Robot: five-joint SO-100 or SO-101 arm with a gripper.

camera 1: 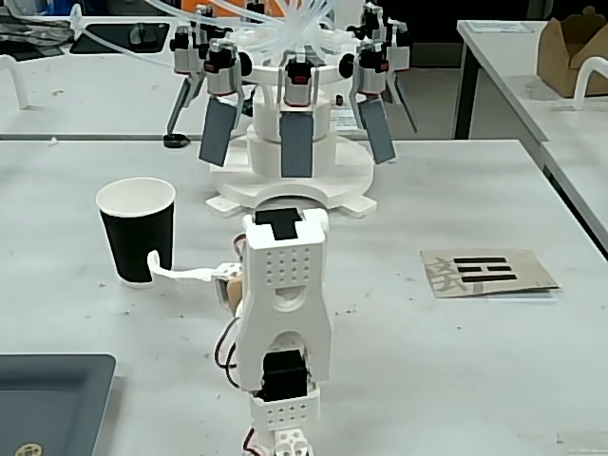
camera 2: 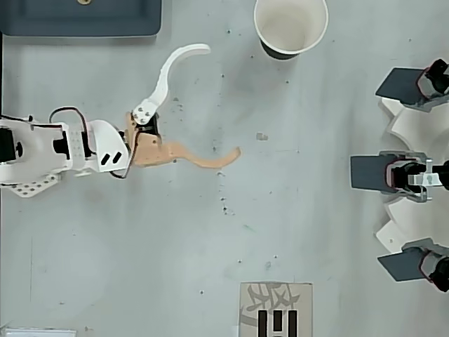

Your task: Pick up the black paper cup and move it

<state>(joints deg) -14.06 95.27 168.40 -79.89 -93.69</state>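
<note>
**A:** Looking at the overhead view, the claw (camera 2: pixel 223 100) is seen spread wide, with nothing held. One white curved finger (camera 2: pixel 168 67) and one tan finger (camera 2: pixel 203 159) are splayed far apart.

**B:** And the cup (camera 2: pixel 290 27)? Where's that placed?

**A:** It's stood upright on the counter (camera 2: pixel 316 232), near the top edge of the overhead view, open mouth up. It's apart from the claw, nothing touching. From the claw it lies further out along the arm's reach and off toward the white finger's side.

**B:** So it's not lined up between the fingers yet?

**A:** Not judged to be. In the fixed view the cup (camera 1: pixel 139 232) is seen left of the arm (camera 1: pixel 281 313), and the white fingertip (camera 1: pixel 152 260) overlaps the cup's lower wall, but contact can't be told from that angle. A swing toward the cup plus more reach is probably needed before anything gets closed.
</note>
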